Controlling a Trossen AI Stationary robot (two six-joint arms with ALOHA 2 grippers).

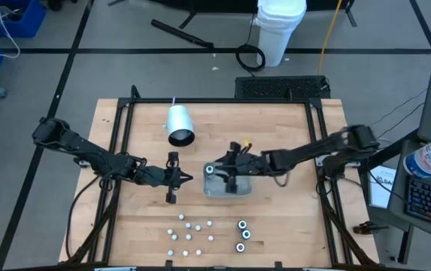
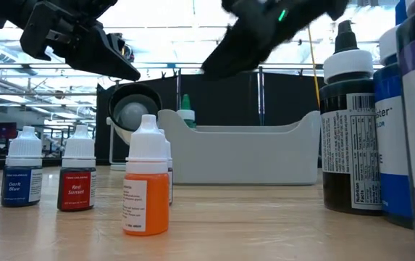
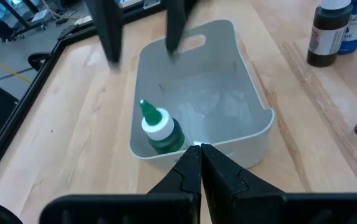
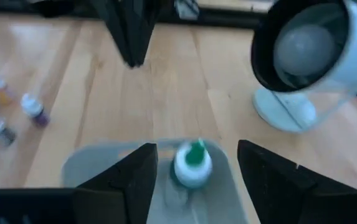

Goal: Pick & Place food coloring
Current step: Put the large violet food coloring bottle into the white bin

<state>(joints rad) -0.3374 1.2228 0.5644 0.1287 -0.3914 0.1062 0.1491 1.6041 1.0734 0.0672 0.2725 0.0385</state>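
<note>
Bottles, loose: small food coloring bottles (image 1: 192,235) stand upright near the table's front edge, caps up; three wider ones (image 1: 242,235) stand just right of the cluster.
Bottle, orange: upright (image 2: 146,190), white cap on top, nearest the low camera; red (image 2: 76,179) and dark blue (image 2: 23,176) ones stand left of it.
Bottle, green: stands upright in the tray's left end (image 3: 160,129), long axis vertical, green tip pointing up.
Tray: grey rectangular tray (image 1: 229,192) at mid-table, holding only the green bottle.
Left gripper: fingers pressed together, grasping nothing (image 1: 173,178); held just left of the tray, above the table.
Right gripper: fingers spread apart, empty (image 1: 229,170); poised over the tray above the green bottle.
Lamp: white desk lamp stands on its base beyond the grippers, dark open end facing front.
</note>
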